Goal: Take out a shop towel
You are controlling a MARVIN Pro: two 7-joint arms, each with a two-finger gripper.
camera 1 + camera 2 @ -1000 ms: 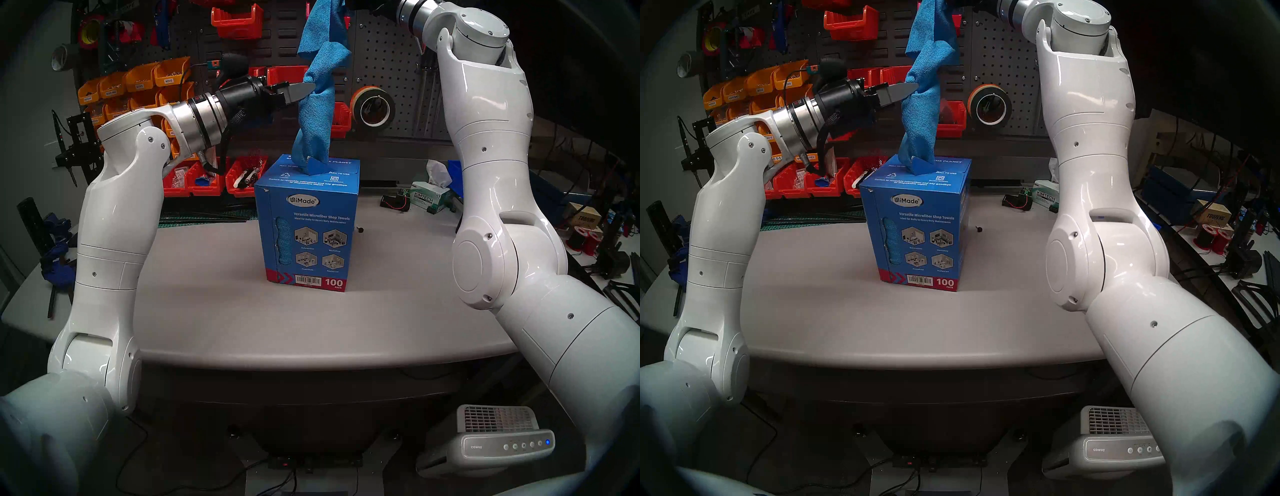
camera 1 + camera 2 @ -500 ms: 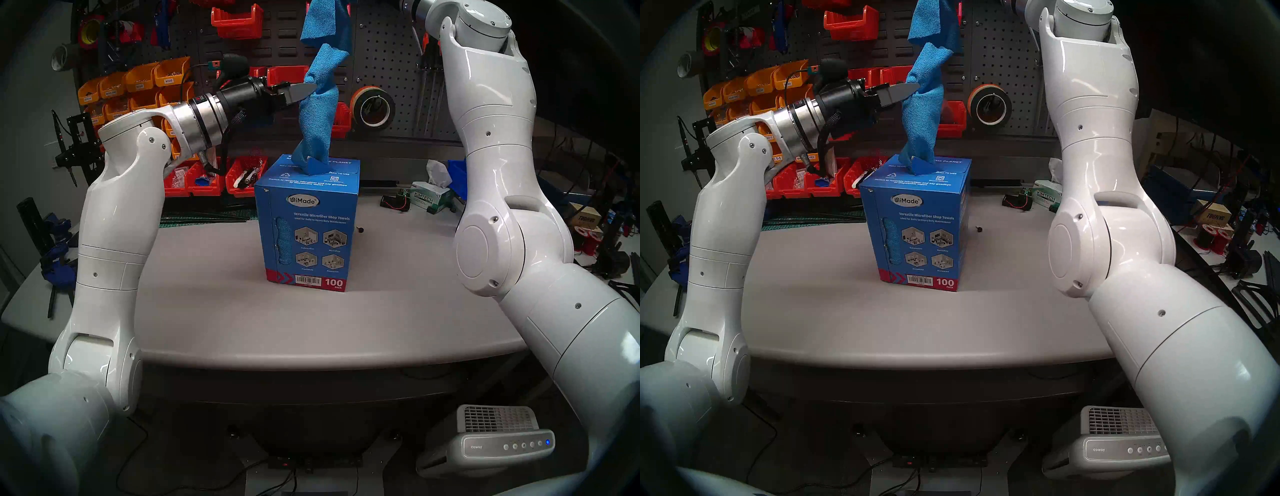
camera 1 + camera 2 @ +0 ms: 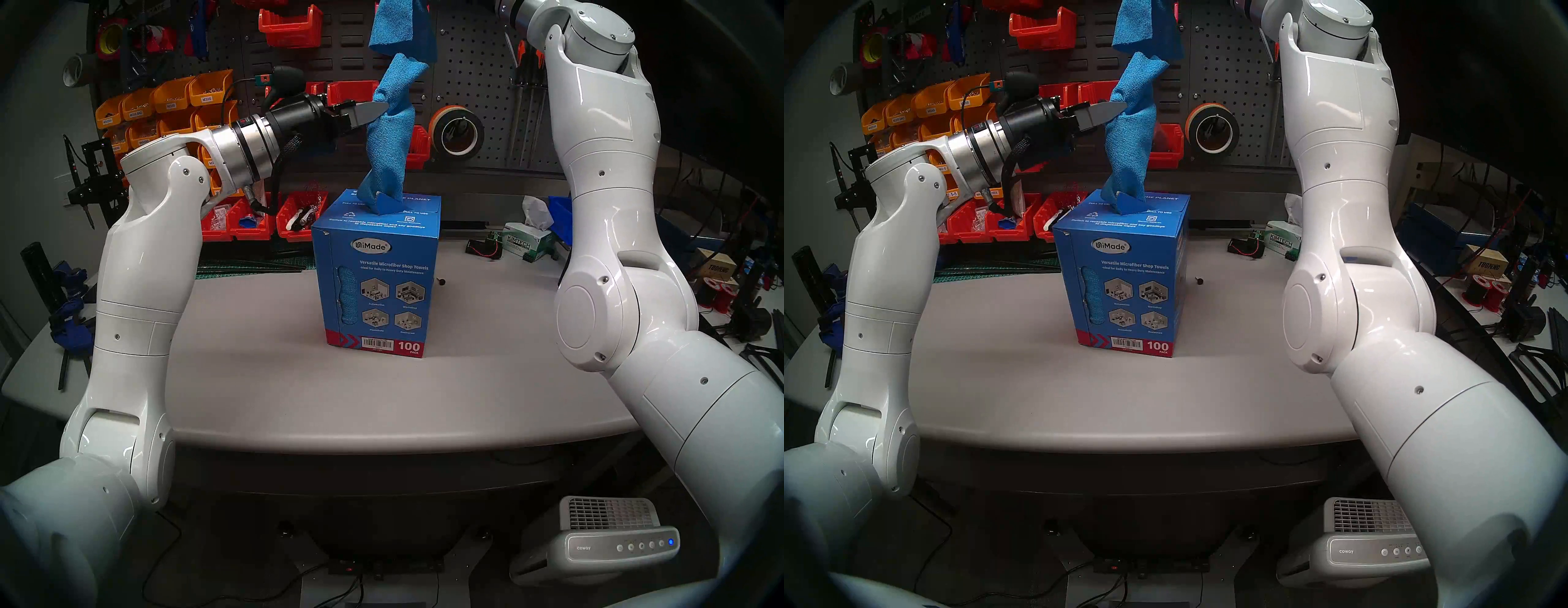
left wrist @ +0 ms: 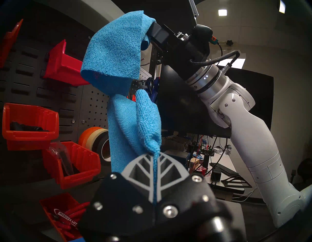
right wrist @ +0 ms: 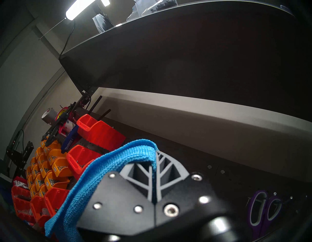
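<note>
Shop towel (image 3: 392, 127) pinched by both left gripper (image 3: 384, 108) and right gripper (image 5: 154, 169), tail inside box (image 3: 377, 271); risks tipping box.

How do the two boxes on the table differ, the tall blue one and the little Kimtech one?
The blue towel box stands tall mid-table; the Kimtech box lies low near the back edge. A blue shop towel rises from the blue one, pinched by the left gripper; a white tissue pokes from the Kimtech. Both dispense from the top.
</note>
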